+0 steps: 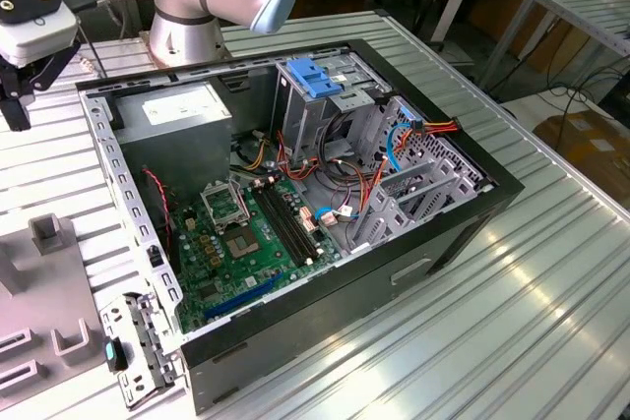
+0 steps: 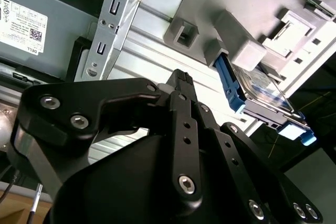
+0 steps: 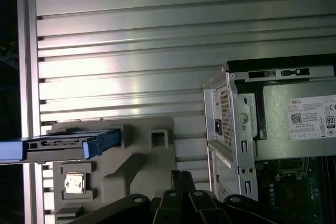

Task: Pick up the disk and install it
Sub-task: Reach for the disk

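My gripper [image 3: 182, 176] hangs above the table [image 3: 131, 35] with its fingers together and nothing between them. It sits over the strip between the grey holder [image 3: 144, 156] and the open computer case [image 3: 231, 124]. The disk [image 3: 58, 148] is not under me. It stands on edge in the holder's slot, on the side away from the case, at the table's edge, and its outer end seems to reach past that edge. Its long axis runs along the table's slats, and a blue rail [image 2: 227, 80] faces me in the second wrist view. By my reckoning, the disk lies sideways from my fingers, directly away from the case, with its thin edge up.
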{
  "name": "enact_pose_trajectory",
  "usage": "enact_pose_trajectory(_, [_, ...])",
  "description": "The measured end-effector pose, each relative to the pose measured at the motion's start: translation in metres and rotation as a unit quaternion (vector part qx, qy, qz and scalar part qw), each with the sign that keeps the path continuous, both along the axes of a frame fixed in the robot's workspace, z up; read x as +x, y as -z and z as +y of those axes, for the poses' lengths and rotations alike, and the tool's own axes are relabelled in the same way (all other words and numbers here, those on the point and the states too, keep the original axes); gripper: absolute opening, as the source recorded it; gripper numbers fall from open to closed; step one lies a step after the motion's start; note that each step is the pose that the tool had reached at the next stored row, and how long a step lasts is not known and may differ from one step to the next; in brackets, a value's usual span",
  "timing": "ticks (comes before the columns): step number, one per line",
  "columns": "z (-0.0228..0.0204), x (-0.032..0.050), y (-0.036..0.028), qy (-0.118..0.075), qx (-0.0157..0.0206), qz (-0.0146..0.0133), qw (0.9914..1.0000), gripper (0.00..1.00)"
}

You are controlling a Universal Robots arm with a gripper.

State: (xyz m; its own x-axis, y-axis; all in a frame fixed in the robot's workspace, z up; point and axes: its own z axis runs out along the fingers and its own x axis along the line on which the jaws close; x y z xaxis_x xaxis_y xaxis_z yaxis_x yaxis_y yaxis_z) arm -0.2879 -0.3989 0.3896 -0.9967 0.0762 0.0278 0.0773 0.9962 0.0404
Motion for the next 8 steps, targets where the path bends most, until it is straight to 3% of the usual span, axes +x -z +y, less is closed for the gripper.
enact_pose_trajectory(8, [0.0000,-0.0130,0.0003,0.000,-0.0001,0.0021,1.00000,0.11])
